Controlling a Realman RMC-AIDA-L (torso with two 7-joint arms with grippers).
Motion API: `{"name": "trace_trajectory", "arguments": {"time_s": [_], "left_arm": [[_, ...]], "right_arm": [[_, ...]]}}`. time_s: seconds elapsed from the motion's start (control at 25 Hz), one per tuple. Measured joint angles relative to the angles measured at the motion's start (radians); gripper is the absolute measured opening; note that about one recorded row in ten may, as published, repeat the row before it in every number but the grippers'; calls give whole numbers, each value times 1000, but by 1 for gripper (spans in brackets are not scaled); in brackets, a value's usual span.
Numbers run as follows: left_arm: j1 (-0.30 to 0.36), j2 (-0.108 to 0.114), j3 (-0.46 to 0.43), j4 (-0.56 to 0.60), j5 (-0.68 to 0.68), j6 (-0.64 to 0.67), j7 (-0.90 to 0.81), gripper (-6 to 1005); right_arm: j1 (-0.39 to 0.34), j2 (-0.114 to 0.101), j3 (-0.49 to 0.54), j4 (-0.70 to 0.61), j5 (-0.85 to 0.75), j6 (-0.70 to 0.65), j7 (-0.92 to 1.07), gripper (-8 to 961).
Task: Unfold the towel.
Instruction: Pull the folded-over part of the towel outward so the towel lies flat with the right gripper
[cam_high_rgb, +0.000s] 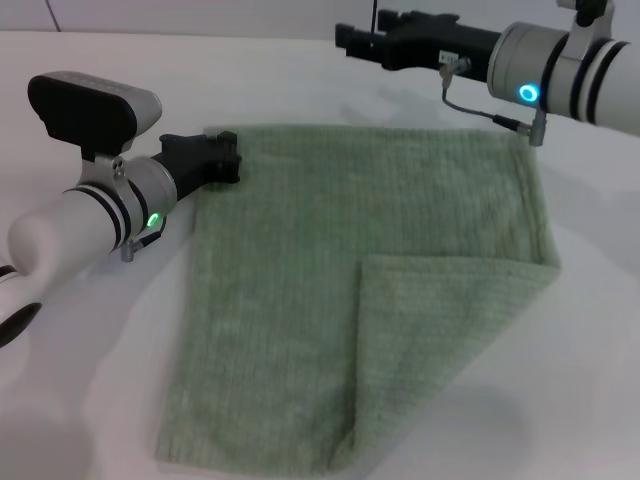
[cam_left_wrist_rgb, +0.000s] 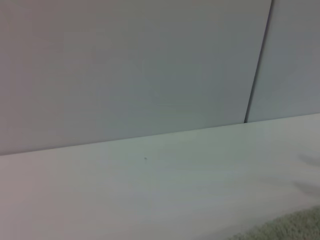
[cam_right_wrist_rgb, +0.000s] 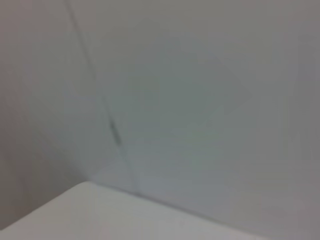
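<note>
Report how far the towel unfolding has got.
Mostly done: the towel lies spread flat on the table. In hand: the left gripper sits at its far left corner, while the right gripper hangs above the table beyond the towel's far edge, holding nothing. Left: the near right corner is folded over onto the cloth and needs opening out.

No text, labels, numbers — nothing legible.

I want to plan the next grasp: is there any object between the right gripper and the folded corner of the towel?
Nothing visible. The right gripper hangs above the table beyond the towel; its folded corner lies exposed.
</note>
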Motion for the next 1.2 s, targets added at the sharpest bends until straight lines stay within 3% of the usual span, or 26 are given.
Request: {"name": "trace_trajectory", "arguments": {"time_s": [0.32, 0.52, 0.96, 1.2], "left_arm": [[-1, 1, 0, -2, 0, 0, -2, 7], [-2, 1, 0, -2, 0, 0, -3, 7], [-7, 1, 0, -2, 0, 0, -5, 7], [-7, 1, 1, -2, 0, 0, -8, 7]], "right_arm": [[18, -27, 226, -18, -413, -249, 249, 712], [57, -40, 306, -21, -619, -360, 364, 712], [150, -49, 328, -24, -895, -531, 519, 712], [185, -53, 332, -25, -947, -599, 561, 712]]}}
